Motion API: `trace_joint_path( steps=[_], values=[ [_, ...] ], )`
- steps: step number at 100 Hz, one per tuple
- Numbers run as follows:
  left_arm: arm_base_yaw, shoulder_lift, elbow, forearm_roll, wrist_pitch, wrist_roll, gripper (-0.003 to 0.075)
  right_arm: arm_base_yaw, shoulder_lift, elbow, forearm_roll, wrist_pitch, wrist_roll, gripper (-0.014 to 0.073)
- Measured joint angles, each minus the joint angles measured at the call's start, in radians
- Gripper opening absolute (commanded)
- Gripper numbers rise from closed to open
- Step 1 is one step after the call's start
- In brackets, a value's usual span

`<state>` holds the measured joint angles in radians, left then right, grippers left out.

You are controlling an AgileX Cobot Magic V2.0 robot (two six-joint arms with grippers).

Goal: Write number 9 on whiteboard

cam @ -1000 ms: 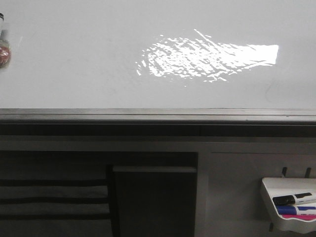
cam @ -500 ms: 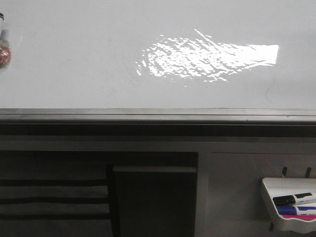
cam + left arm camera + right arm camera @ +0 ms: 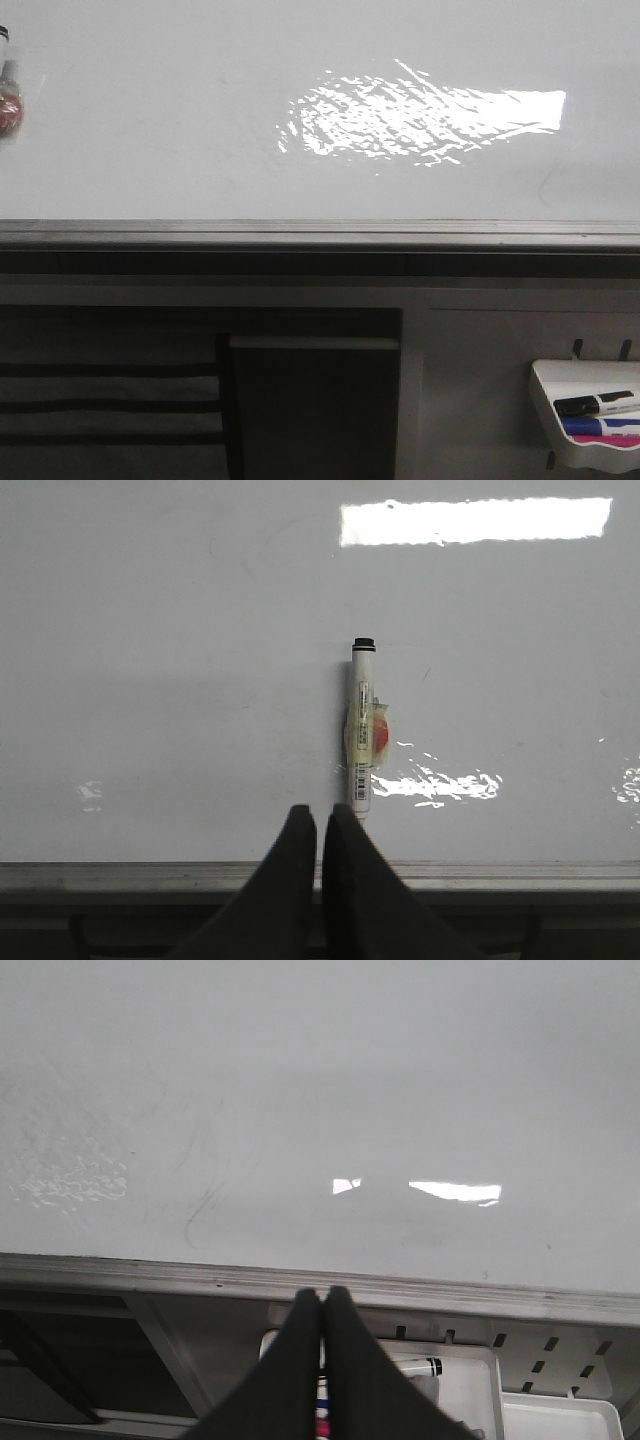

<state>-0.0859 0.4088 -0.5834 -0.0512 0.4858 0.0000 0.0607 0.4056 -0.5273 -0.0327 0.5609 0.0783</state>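
The whiteboard is a glossy pale grey board with a rippled glare patch and a grey metal edge strip. No number 9 is in view on it. A white marker with a black cap and a red thing in clear wrap behind its barrel lies flat against the board. It also shows at the far left edge of the front view as the marker. My left gripper is shut and empty, its tips just short of the marker's near end. My right gripper is shut and empty, over the board's edge strip. Neither gripper shows in the front view.
A small white tray hangs below the board at the right and holds a black-capped marker and blue and pink ones. In the right wrist view the tray lies just behind the fingers. Faint smudges mark the board. Dark shelving sits below.
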Motion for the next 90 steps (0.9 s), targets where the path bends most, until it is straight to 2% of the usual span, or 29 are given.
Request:
trace_joint_path(
  steps=[6, 11, 16, 23, 29, 77, 90],
  values=[
    [0.0, 0.0, 0.0, 0.015, -0.002, 0.0, 0.0198, 0.0, 0.0, -0.002, 0.0, 0.0, 0.0, 0.0116],
    [0.0, 0.0, 0.0, 0.028, -0.002, 0.0, 0.0314, 0.0, 0.0, -0.002, -0.002, 0.0, 0.0, 0.024],
    [0.0, 0.0, 0.0, 0.039, -0.002, 0.0, 0.0409, 0.0, 0.0, -0.002, -0.003, 0.0, 0.0, 0.0402],
    [0.0, 0.0, 0.0, 0.051, -0.002, 0.0, 0.051, 0.0, 0.0, -0.002, -0.004, 0.002, 0.0, 0.0577],
    [0.0, 0.0, 0.0, 0.051, -0.002, 0.0, 0.0541, 0.0, 0.0, -0.002, -0.004, 0.005, 0.0, 0.067],
    [0.0, 0.0, 0.0, 0.051, -0.005, 0.0, 0.0435, 0.0, 0.0, -0.002, -0.007, 0.006, 0.0, 0.0657],
    [0.0, 0.0, 0.0, -0.015, -0.016, 0.0, 0.0391, 0.0, 0.0, -0.002, -0.007, 0.006, 0.0, 0.0657]
  ],
)
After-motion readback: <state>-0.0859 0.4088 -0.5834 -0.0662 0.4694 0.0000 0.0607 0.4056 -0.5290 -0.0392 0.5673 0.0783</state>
